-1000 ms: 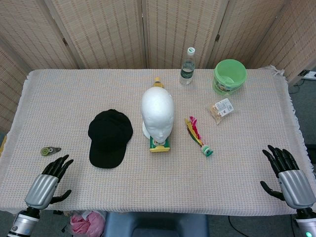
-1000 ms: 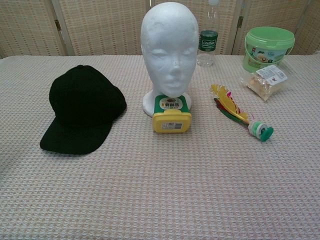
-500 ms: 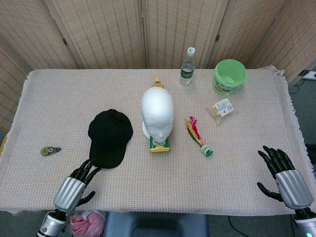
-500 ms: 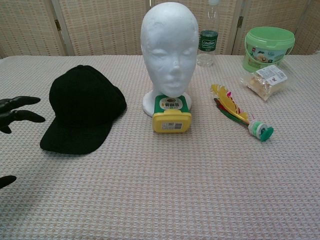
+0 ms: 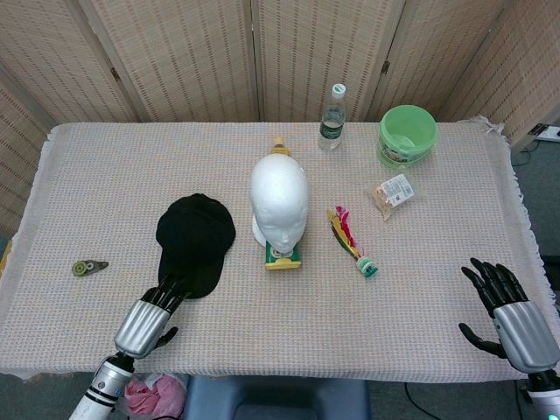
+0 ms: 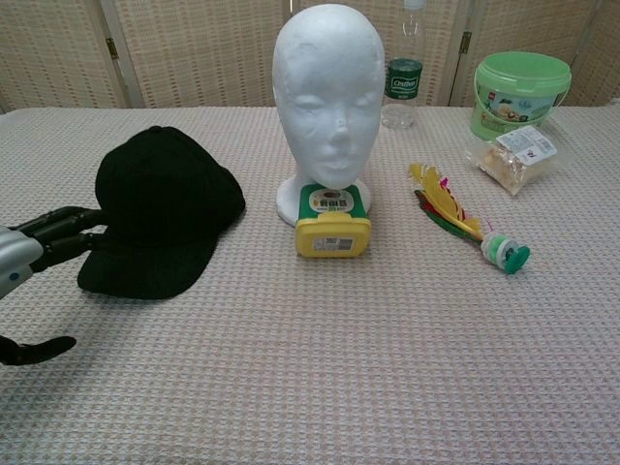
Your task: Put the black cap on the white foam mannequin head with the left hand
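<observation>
The black cap (image 5: 194,241) (image 6: 160,207) lies flat on the cloth, brim toward the near edge, left of the white foam mannequin head (image 5: 279,199) (image 6: 327,102). The head stands upright and bare at the table's middle. My left hand (image 5: 149,317) (image 6: 39,254) is open at the brim's near end; its fingertips reach the brim edge, thumb spread below. Whether they touch the brim is unclear. My right hand (image 5: 512,313) is open with spread fingers at the near right corner, holding nothing.
A yellow-green box (image 5: 283,255) lies in front of the head's base. A feather shuttlecock (image 5: 352,241), snack bag (image 5: 392,193), green bucket (image 5: 407,134) and water bottle (image 5: 332,117) stand to the right and behind. A small tape piece (image 5: 88,267) lies far left.
My left hand has moved right and forward from the near left corner up to the cap's brim. My right hand has barely shifted.
</observation>
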